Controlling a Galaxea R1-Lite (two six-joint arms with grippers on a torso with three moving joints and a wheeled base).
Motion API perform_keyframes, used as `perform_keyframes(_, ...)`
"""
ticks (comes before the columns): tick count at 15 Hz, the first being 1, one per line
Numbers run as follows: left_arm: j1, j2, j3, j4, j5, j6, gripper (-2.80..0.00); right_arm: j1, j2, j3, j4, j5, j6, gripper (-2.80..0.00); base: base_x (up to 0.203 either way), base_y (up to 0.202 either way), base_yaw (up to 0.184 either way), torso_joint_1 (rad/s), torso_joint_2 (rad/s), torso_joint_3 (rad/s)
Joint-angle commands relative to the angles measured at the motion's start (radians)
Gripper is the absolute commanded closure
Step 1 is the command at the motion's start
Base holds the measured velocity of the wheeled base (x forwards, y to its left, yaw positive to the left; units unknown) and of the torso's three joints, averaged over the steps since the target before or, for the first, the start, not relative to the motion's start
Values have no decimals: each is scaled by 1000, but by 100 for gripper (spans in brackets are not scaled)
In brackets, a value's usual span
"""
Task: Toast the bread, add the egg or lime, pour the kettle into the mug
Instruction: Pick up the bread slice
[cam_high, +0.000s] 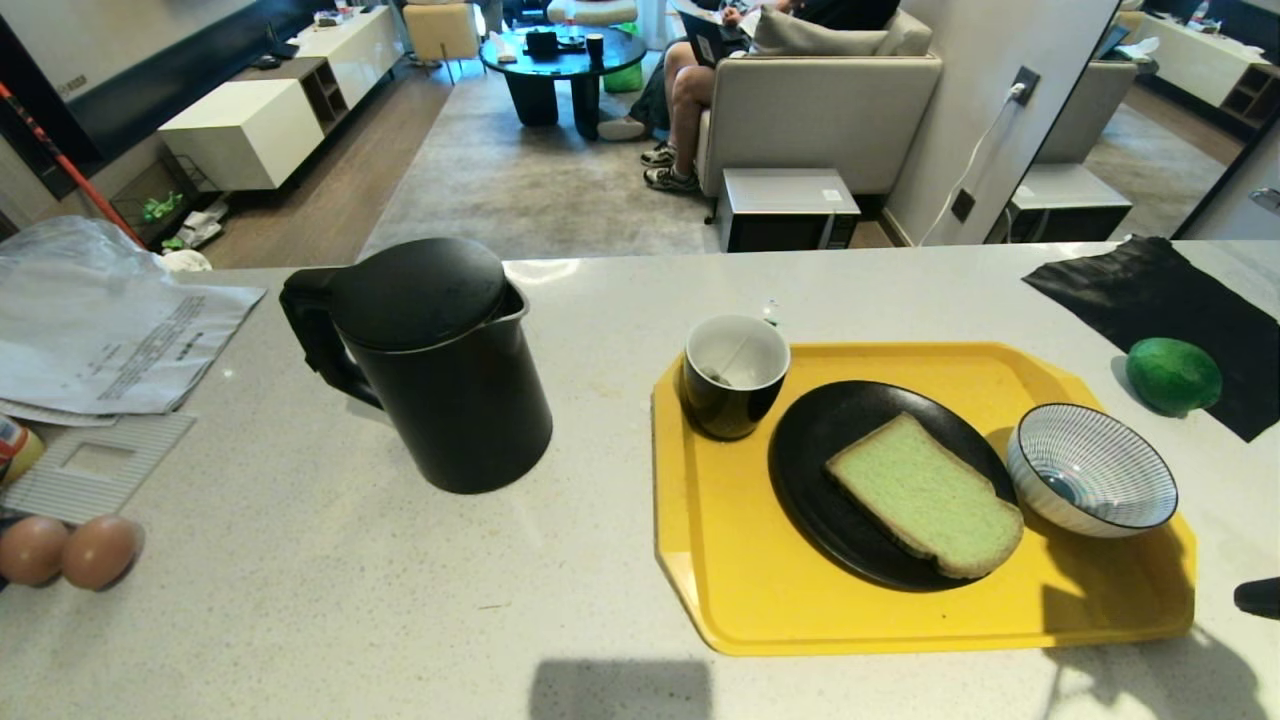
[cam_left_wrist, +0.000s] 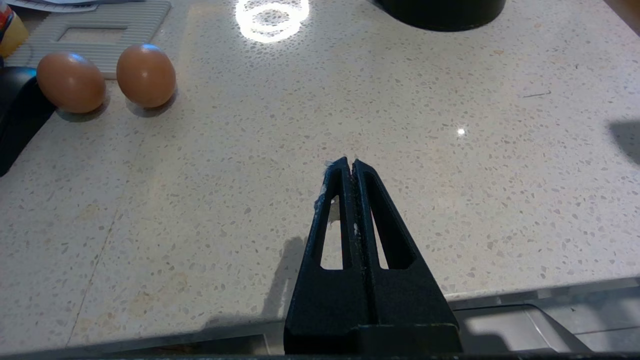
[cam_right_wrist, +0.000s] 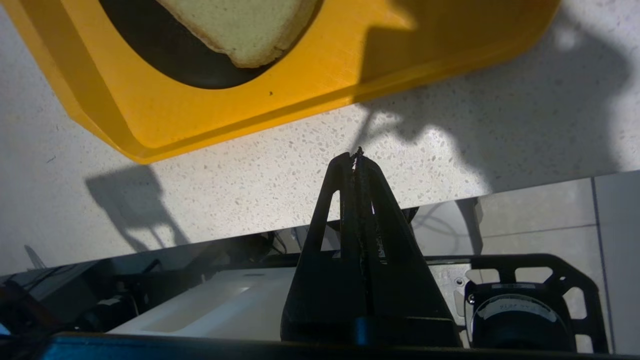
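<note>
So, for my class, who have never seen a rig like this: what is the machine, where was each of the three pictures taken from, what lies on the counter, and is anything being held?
The machine is a two-armed robot. One picture comes from a camera on its head, looking down at a pale counter. The other two come from cameras on its wrists, each looking along a black two-fingered gripper.

On the counter stand a black kettle and a yellow tray. The tray carries a black mug, a black plate with a slice of green bread, and a striped bowl. A lime lies to the right on a black sheet, and two brown eggs to the left.

Nothing is held. The left gripper and the right gripper are both shut and empty, above the counter's near edge.
</note>
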Motion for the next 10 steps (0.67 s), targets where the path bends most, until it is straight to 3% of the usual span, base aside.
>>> perform_keyframes(1, 1, -1, 17, -1, 1, 0, 0, 1, 0, 45, -32, -3, 31, 0, 0, 0, 0, 0, 0, 0)
perform_keyframes(2, -1, -1, 17, -1, 1, 0, 0, 2, -3, 56, -53, -20, 26, 0, 0, 0, 0, 0, 0, 0)
perform_keyframes(3, 1, -1, 17, -1, -1, 0, 0, 1, -5, 56, -54, -53, 8, -280, 0, 0, 0, 0, 0, 0)
perform_keyframes(6, -1, -1, 17, -1, 1, 0, 0, 1, -46, 48, -53, -120, -94, -280, 0, 0, 0, 0, 0, 0)
perform_keyframes(10, 1, -1, 17, -1, 0, 0, 0, 3, -45, 95, -64, -84, -54, -280, 0, 0, 0, 0, 0, 0)
